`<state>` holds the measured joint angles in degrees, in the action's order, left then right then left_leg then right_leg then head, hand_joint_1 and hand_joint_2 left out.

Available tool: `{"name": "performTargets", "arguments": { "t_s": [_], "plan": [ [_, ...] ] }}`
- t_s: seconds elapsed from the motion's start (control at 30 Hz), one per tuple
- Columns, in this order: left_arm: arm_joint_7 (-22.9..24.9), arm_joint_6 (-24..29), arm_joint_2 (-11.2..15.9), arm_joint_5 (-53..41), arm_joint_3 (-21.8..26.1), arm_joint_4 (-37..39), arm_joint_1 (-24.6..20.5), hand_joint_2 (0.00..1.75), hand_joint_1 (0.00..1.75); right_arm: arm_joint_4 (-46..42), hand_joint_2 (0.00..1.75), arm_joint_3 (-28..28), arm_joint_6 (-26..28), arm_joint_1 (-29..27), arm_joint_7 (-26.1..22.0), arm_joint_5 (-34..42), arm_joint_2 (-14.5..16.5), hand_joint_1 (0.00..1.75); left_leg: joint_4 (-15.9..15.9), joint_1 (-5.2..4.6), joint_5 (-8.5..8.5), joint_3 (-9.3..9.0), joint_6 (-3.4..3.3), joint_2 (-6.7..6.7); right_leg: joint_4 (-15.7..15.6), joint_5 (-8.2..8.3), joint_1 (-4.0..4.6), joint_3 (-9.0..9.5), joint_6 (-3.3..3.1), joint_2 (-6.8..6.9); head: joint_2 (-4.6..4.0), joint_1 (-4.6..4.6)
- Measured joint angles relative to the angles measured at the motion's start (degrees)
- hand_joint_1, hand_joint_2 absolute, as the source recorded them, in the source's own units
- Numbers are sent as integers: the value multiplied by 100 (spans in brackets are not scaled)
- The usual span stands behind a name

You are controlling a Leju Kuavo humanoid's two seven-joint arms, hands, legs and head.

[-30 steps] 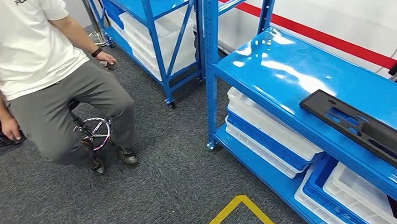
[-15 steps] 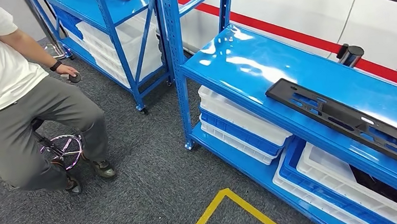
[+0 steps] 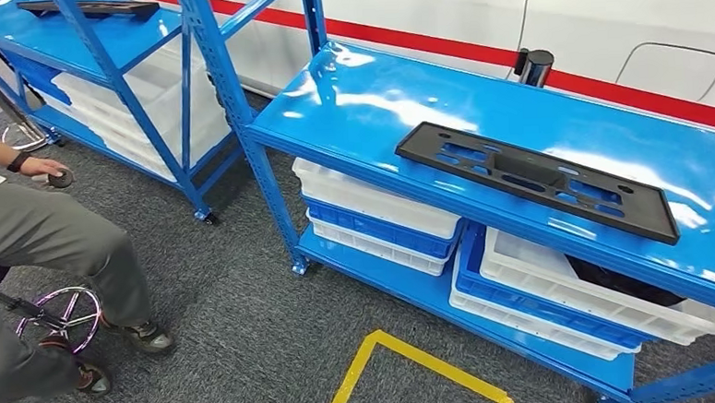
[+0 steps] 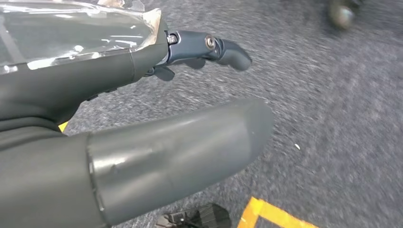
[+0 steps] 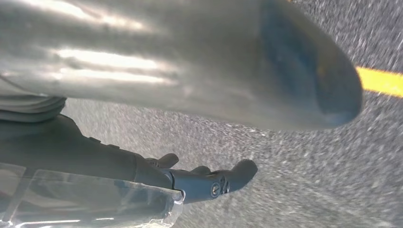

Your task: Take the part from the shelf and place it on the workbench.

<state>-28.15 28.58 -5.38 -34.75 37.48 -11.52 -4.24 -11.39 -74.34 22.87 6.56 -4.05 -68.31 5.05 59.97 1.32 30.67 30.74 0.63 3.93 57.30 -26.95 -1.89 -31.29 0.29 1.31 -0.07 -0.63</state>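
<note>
- One black part [image 3: 535,176] lies flat on the blue shelf [image 3: 367,99], well apart from both hands.
- Left hand [image 4: 157,118] hangs over grey carpet [image 4: 342,118], fingers apart, holding nothing.
- Right hand [image 5: 190,109] likewise hangs above the carpet, loose and empty.

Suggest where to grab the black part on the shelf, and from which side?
Probably by its long edges near the middle, from above and the aisle side. The black part lies flat and slanted on the blue shelf, so one end alone would likely tip. Its slots offer finger holds.
</note>
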Motion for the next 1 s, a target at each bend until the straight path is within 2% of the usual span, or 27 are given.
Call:
{"name": "performTargets", "arguments": {
  "t_s": [0.03,0.07,0.1,0.13,0.17,0.2,0.23,0.27,0.3,0.33,0.37,0.43,0.47,0.5,0.53,0.6,0.63,0.67,0.7,0.73,0.77,0.8,0.83,0.87,0.9,0.97,1.0],
  "plan": [
    [1,0,1,0,0,1,6,0,0,0,0,0,2,4,2,2,3,0,342,13,222,146,18,-176,0,20,5,-11,-35,-61,0,7],
    [4,0,1,0,0,1,15,0,0,0,0,0,3,5,3,3,4,0,747,15,443,334,21,-290,2,38,25,-30,-65,-125,0,10],
    [8,-1,1,0,0,1,24,0,0,0,0,0,4,3,3,3,6,0,1117,14,595,515,16,-347,3,47,49,-47,-81,-199,0,13],
    [13,0,1,0,0,1,30,0,0,0,0,0,5,-4,3,5,8,0,1338,13,638,634,1,-370,4,57,73,-58,-95,-276,0,14],
    [17,0,1,0,0,1,33,0,0,0,0,0,5,-12,4,6,9,0,1337,10,556,650,-28,-384,4,63,95,-61,-103,-354,0,14],
    [20,1,1,0,0,1,33,0,0,0,0,0,6,-17,6,7,9,0,1106,3,370,553,-72,-415,4,68,115,-57,-107,-436,0,14],
    [21,1,2,0,0,1,32,0,0,0,0,0,7,-19,8,8,11,0,718,-9,137,375,-134,-497,3,77,131,-51,-113,-511,1,15],
    [22,1,15,0,0,1,30,0,0,2,0,0,7,-17,10,8,27,0,322,-25,-49,192,-209,-637,5,84,143,-48,-108,-576,1,9],
    [23,0,22,-3,-1,2,30,0,0,2,0,0,10,-12,10,7,38,0,14,-45,-177,52,-275,-753,5,95,162,-50,-99,-632,1,4],
    [23,0,29,-5,-1,3,30,0,0,3,0,0,14,-8,11,7,50,0,-161,-64,-233,-26,-325,-835,5,104,165,-59,-90,-672,1,2],
    [26,0,37,-7,-2,3,27,0,0,3,0,0,17,-6,12,6,60,0,-215,-83,-234,-44,-353,-852,4,116,164,-74,-69,-710,0,3],
    [29,2,33,-6,-1,3,18,0,0,2,0,0,22,-12,12,3,59,0,-257,-112,-263,-52,-380,-739,-24,153,153,-125,-12,-798,1,16],
    [30,2,31,-6,-1,2,11,0,0,2,0,0,23,-15,12,2,56,0,-323,-103,-309,-71,-383,-668,-17,166,161,-151,15,-790,1,16],
    [30,2,26,-6,0,2,11,0,0,2,0,-1,24,-18,12,1,55,0,-409,-94,-361,-96,-400,-600,41,137,178,-209,24,-706,1,10],
    [29,1,21,-7,0,2,11,0,0,2,0,-1,25,-15,13,1,51,0,-492,-80,-415,-119,-413,-520,208,46,192,-316,16,-577,1,0],
    [30,-1,13,-7,0,3,24,0,0,2,0,-2,26,-2,14,1,45,0,-564,-78,-464,-128,-430,-357,874,-279,173,-648,-19,-300,1,-23],
    [30,-4,10,-7,0,4,29,0,0,2,0,-1,26,0,14,1,42,0,-561,-81,-469,-119,-424,-266,1245,-426,147,-818,-6,-243,1,-31],
    [31,-7,5,-7,0,4,34,0,0,2,0,-1,26,-4,14,2,37,0,-557,-81,-468,-111,-416,-187,1493,-507,122,-923,27,-217,0,-33],
    [31,-10,-1,-7,0,5,35,0,0,2,0,-2,26,-13,15,2,31,0,-550,-75,-465,-104,-398,-111,1520,-495,88,-906,88,-193,0,-33],
    [31,-13,-8,-7,0,5,34,0,0,2,0,-2,26,-20,15,2,24,0,-535,-61,-456,-99,-371,-38,1299,-399,53,-759,166,-151,0,-34],
    [31,-15,-14,-7,0,5,33,0,0,2,0,-2,26,-24,15,1,16,0,-505,-45,-438,-95,-334,27,886,-260,16,-507,247,-62,0,-34],
    [32,-16,-14,-7,0,3,31,0,0,3,0,-2,25,-20,16,0,15,0,-466,-40,-412,-86,-283,92,495,-145,-2,-267,301,59,0,-36],
    [33,-16,-11,-7,0,2,30,0,0,3,0,-2,25,-10,15,-1,17,0,-411,-39,-369,-80,-227,149,191,-63,-4,-98,309,156,0,-39],
    [33,-15,-6,-7,0,1,25,0,0,3,0,-2,24,0,14,-2,21,0,-368,-44,-331,-79,-175,194,43,-33,5,-21,278,217,0,-36],
    [33,-15,-1,-7,0,0,18,0,0,3,0,-1,24,7,13,-2,25,0,-348,-51,-300,-87,-130,241,42,-42,36,-46,217,214,0,-31],
    [32,-14,-4,-8,-1,-1,1,0,0,2,0,0,27,4,12,-3,19,0,-331,-30,-254,-121,-60,291,42,-35,35,-78,106,96,0,-12],
    [32,-14,-5,-9,-1,-1,-4,0,0,2,0,0,28,1,11,-3,17,0,-331,-23,-244,-131,-44,304,45,-35,37,-89,82,67,0,-8]
  ]
}}
